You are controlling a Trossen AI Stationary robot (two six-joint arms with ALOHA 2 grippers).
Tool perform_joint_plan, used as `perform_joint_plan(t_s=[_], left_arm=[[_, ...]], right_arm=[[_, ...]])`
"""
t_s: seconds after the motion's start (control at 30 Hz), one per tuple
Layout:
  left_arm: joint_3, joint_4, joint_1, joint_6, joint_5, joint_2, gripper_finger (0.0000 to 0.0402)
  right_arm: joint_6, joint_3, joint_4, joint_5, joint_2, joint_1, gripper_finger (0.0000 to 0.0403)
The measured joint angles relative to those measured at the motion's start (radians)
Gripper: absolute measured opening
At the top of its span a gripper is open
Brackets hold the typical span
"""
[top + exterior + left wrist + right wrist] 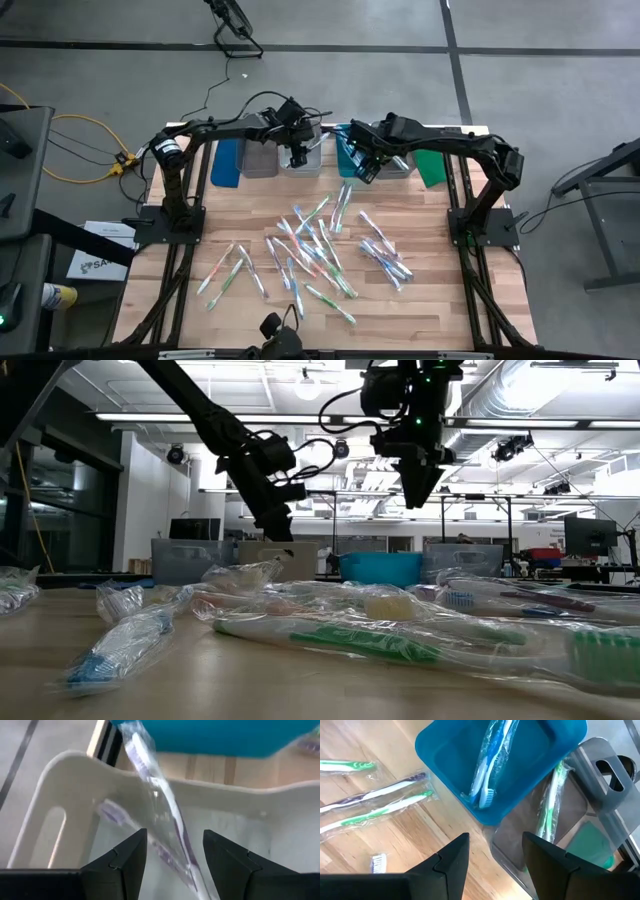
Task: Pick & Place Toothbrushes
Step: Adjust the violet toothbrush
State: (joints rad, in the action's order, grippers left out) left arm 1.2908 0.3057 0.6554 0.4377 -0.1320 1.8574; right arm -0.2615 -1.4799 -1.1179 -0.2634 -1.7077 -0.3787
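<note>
The left hand hovers over the pale bin, fingers apart, a purple toothbrush leaning on the rim between them; it could tip out. The right hand, fingers apart and empty, hangs beside the blue bin. Most toothbrushes lie scattered on the table. Legible writing shows on the white box at the left, though wrappers blur.
</note>
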Motion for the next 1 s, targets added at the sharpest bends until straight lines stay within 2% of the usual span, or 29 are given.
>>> perform_joint_plan(t_s=[0.2,0.43,0.6,0.93,1.0], left_arm=[[0.074,0.051,0.019,0.002,-0.047,0.062,0.0188],[0.1,0.086,0.018,0.002,-0.072,0.08,0.0178],[0.101,0.102,0.02,0.0,-0.071,0.079,0.0134],[0.101,0.103,0.02,0.031,-0.06,0.079,0.0011],[0.102,0.105,0.02,0.035,-0.06,0.079,0.0006]], right_arm=[[0.002,0.0,0.0,0.0,0.0,-0.001,0.0176],[0.009,0.0,0.001,0.0,0.0,-0.001,0.0176],[0.014,0.0,0.001,0.0,0.0,-0.001,0.0176],[0.004,0.0,-0.003,0.003,0.0,-0.001,0.0176],[0.002,0.0,-0.009,0.004,0.0,-0.001,0.0176]])
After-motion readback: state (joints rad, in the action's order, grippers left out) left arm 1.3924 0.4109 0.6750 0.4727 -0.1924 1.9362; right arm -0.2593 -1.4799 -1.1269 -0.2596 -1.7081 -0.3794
